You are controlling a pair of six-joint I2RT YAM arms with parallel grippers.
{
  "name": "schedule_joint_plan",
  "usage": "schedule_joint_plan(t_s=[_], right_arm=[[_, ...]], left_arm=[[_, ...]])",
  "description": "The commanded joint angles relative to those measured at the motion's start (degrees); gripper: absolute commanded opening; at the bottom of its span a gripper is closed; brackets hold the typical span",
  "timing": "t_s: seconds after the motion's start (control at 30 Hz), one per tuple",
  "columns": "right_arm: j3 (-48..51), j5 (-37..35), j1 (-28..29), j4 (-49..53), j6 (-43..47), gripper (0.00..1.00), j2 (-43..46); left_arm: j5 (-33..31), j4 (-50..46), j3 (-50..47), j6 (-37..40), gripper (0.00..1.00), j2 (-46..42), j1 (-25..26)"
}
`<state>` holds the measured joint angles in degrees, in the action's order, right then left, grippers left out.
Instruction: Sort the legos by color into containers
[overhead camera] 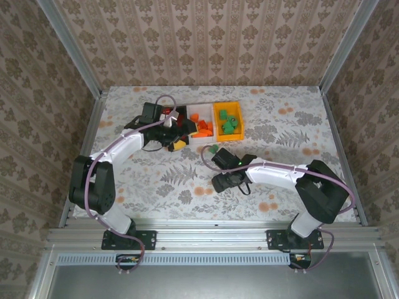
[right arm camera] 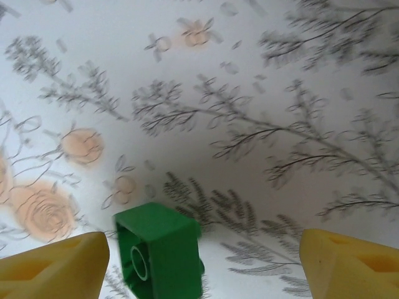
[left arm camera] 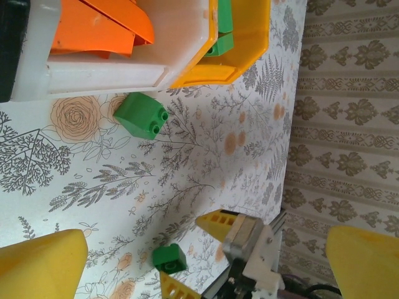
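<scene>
Right gripper (right arm camera: 202, 266), closest to the lens, hung wide open over the floral table (overhead camera: 293, 137), with one green lego (right arm camera: 159, 255) lying loose between its fingers. Left gripper (overhead camera: 174, 140) gaped just as wide by the containers (overhead camera: 228, 104), seemingly at the black end, gripping nothing. Another green lego (left arm camera: 142, 115) lay on the table just in front of the white bin (left arm camera: 106, 71), which held orange legos (left arm camera: 100, 25).

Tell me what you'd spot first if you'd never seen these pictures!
At the far side of the flowery table, the white bin holds orange bricks and the orange-yellow bin beside it holds green bricks. Next comes a green brick lying on the table between the yellow fingers of the right tool, which stand wide apart.
</scene>
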<state>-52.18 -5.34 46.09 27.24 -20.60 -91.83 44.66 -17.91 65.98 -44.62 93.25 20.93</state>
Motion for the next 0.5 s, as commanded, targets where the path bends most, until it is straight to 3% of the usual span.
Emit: schedule_joint_plan(t_s=[0.0,0.17,0.27,0.47], right_arm=[[0.6,3.2,0.7,-1.0,-1.2,0.79,-1.1],[-0.9,0.9,0.8,-1.8,-1.3,0.74,-3.9],[-0.7,2.1,0.9,-2.7,-2.2,0.66,-4.1],[-0.4,2.2,2.4,-4.7,-3.1,0.37,-3.6]], left_arm=[[0.9,-0.2,1.0,0.1,1.0,-1.8,-0.2],[1.0,-0.2,1.0,0.1,1.0,-1.5,-0.2],[1.0,-0.4,1.1,0.2,1.0,-1.5,-0.2],[1.0,-0.5,1.1,0.3,1.0,-1.4,-0.2]])
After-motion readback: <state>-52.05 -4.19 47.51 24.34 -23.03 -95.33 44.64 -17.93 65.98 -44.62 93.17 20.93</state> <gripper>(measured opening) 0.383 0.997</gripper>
